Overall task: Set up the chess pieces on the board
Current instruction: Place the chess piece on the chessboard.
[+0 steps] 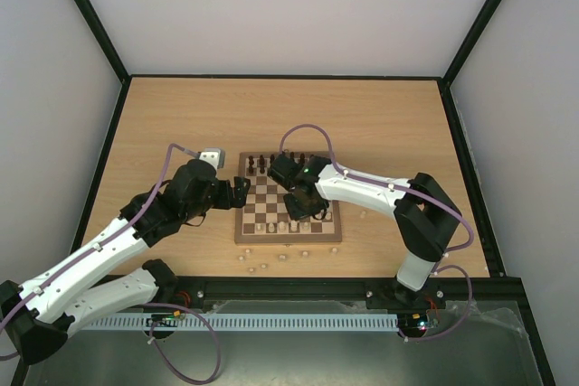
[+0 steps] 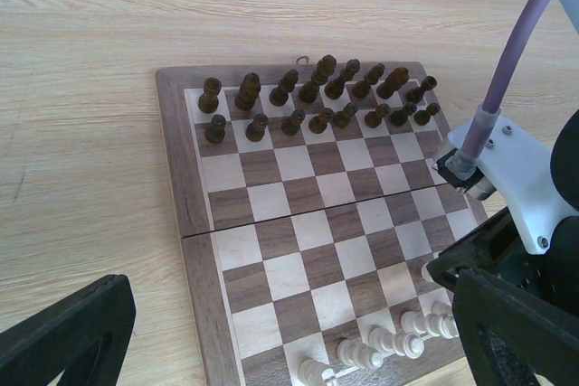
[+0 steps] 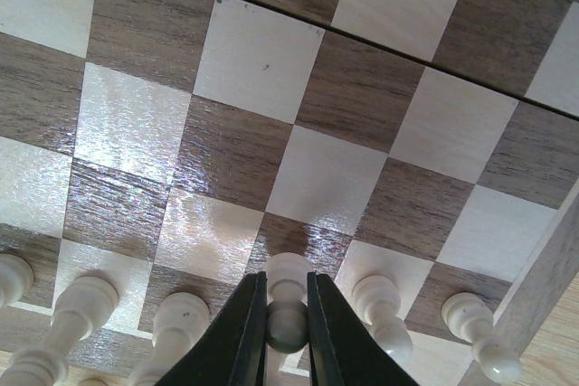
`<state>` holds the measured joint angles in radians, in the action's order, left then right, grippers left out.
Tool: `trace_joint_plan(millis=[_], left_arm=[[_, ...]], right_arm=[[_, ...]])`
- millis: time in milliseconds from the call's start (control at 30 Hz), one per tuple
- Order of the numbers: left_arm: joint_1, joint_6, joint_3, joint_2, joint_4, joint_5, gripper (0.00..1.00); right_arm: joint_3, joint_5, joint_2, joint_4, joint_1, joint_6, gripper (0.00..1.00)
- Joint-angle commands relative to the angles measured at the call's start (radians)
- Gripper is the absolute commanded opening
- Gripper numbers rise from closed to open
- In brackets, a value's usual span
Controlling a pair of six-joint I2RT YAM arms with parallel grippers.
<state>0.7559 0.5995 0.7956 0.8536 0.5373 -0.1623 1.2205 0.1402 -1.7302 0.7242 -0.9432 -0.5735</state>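
chess piece [image 3: 288,270] in right claw [image 3: 286,294], btwn pale neighbours [image 3: 380,300]

So the board [image 2: 298,223] sits about mid-table, a bit toward the near edge. It's a wooden checkered thing with a dark brown border and a fold seam across the middle. The dark pieces [image 2: 318,101] are all upright in two tidy rows along its far edge. Only some pale pieces [image 2: 389,343] are standing, in a row along the board's near edge. One more pale piece [image 3: 288,276] is pinched upright in the right tool [image 3: 288,314] over that row. A few loose pale ones [image 1: 263,266] are scattered on the table between the board and the near edge.
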Motion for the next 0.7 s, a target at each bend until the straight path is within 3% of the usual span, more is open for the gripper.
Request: trace_joint_plan(millis=[0,667], left_arm=[[-0.008,0.003,0.017,-0.011,0.01,-0.013,0.99],[-0.007,0.002,0.016,-0.005,0.007,-0.011,0.99]], right_arm=[[0.009,0.011,-0.016,0.049,-0.008,-0.011,0.12],[-0.003,0.014,-0.026,0.044,-0.008,-0.011,0.18]])
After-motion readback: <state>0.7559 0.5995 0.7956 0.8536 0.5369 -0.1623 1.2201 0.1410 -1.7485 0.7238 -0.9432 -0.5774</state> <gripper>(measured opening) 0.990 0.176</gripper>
